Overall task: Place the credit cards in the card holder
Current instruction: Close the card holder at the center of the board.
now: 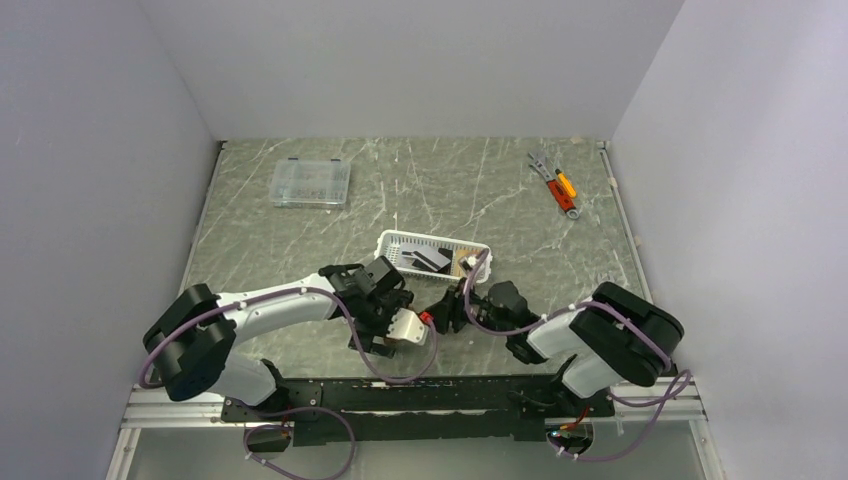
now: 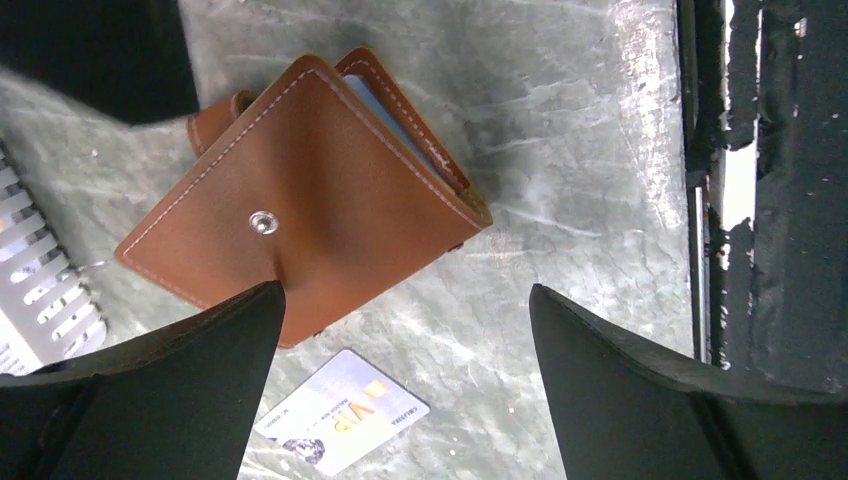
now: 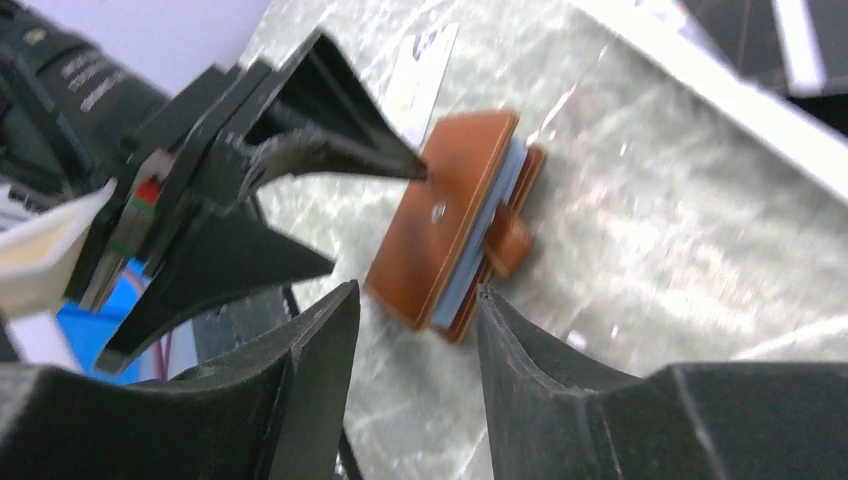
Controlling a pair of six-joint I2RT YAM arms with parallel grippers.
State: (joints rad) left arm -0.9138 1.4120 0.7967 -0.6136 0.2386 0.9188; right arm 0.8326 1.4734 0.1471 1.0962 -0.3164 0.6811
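between left gripper [image 2: 405,292] and right gripper [image 3: 418,292], the left spread wide, the right part open, both empty, the card holder [image 2: 310,215] lies folded, one credit card [image 2: 340,410] at its 6 o'clock in the left wrist view. i'd pin one flap, then lift the cover.

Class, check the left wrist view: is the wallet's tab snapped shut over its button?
No: the snap button on the card holder lies bare, and the tab sticks out loose at its edge.

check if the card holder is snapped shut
Folded but unsnapped: the card holder lies flat, its snap stud bare, the tab loose beside it.
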